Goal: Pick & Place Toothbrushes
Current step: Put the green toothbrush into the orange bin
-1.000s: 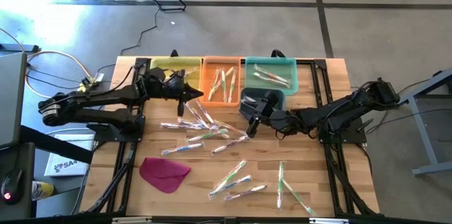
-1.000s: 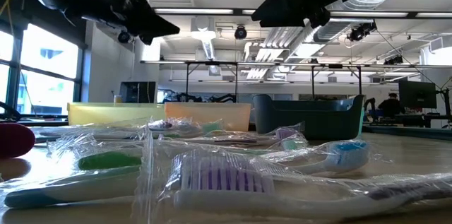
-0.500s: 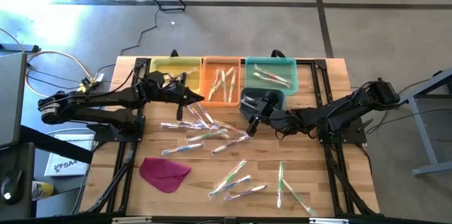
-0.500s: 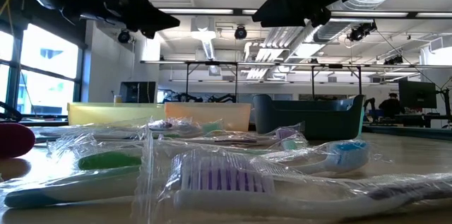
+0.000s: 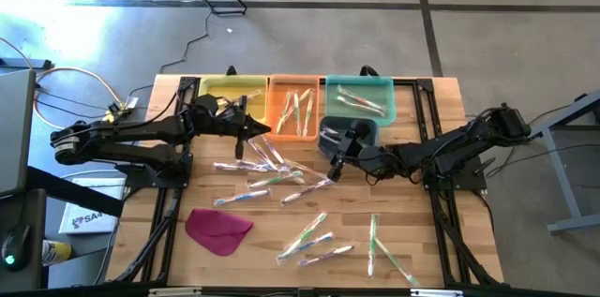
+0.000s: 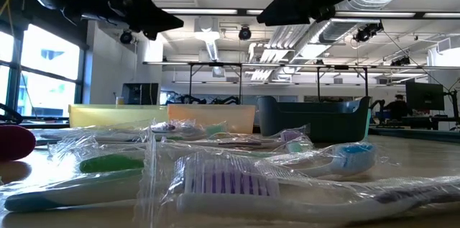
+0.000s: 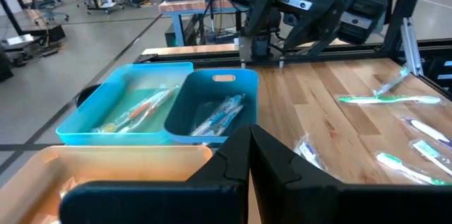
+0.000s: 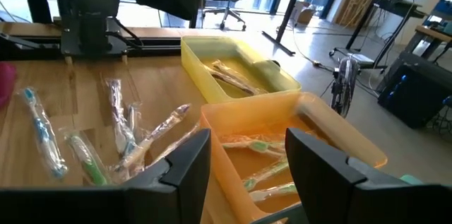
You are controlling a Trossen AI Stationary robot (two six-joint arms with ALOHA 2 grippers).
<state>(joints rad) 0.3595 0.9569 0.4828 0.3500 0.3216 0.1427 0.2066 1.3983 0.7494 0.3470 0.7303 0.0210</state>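
I see no change since half second ago; left gripper [image 5: 265,130] jaws shut, empty, by orange bin [image 5: 296,110]; right gripper [image 5: 328,171] jaws apart, empty, above toothbrushes [image 5: 272,175] mid-desk.

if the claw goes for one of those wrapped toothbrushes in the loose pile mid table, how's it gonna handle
Probably slippery: the toothbrushes sit in clear glossy wrappers that could slide between the fingers. Likely light and stiff, being slim plastic handles, though the loose wrapper may crumple first. They overlap in the pile, so lifting one may well drag its neighbours along.
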